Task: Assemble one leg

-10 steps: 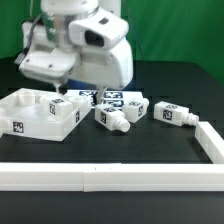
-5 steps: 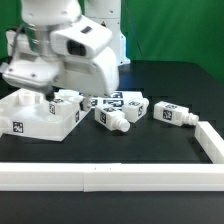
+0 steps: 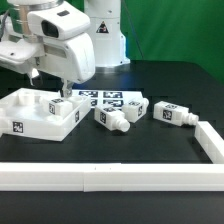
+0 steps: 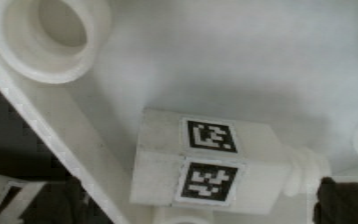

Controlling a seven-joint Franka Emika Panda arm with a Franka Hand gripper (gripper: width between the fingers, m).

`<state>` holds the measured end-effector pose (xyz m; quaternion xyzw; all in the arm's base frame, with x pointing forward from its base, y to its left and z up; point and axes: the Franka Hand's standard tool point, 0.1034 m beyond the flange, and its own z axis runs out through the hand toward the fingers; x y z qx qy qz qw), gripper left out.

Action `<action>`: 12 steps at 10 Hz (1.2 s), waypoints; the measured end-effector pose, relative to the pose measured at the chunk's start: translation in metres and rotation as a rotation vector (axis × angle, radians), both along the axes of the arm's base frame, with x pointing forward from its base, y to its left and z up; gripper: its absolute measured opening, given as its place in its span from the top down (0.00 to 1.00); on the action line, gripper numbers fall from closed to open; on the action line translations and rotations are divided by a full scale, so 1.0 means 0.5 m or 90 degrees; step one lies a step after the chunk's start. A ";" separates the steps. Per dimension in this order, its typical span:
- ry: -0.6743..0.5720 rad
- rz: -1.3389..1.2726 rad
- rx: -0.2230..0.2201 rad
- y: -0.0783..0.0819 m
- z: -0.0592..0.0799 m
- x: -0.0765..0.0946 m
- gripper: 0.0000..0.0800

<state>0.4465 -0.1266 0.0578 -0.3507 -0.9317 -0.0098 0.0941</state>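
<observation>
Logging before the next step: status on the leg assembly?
Gripper hovering over square panel, jaws open. One leg at panel's corner, not gripped. Other legs loose on exterior view's right. Nothing blocking.

No letters, numbers or brand names are legible. Coded black-and-white square tags (image 4: 213, 136) show: on the leg (image 4: 247, 172), the other legs (image 3: 112, 118), the white panel (image 3: 42, 126) and the sheet behind.

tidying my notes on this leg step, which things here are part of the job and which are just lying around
In the job: two-finger gripper; small white plastic leg block with black-and-white tags at the panel's edge; large white square panel with raised rim.
Lying about: alike white tagged block mid-table; another toward the exterior view's right; long white rail along the front.
</observation>
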 end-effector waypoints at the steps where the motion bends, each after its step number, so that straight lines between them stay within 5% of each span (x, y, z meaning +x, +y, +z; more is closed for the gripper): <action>1: 0.000 0.000 0.000 0.000 0.000 0.000 0.19; 3: 0.000 -0.002 0.000 -0.003 0.000 -0.001 0.19; 5: 0.008 -0.142 0.013 -0.038 0.007 -0.040 0.19; 8: 0.066 -0.327 -0.059 0.008 0.011 -0.053 0.19; 12: 0.059 -0.294 -0.049 -0.002 0.008 -0.055 0.19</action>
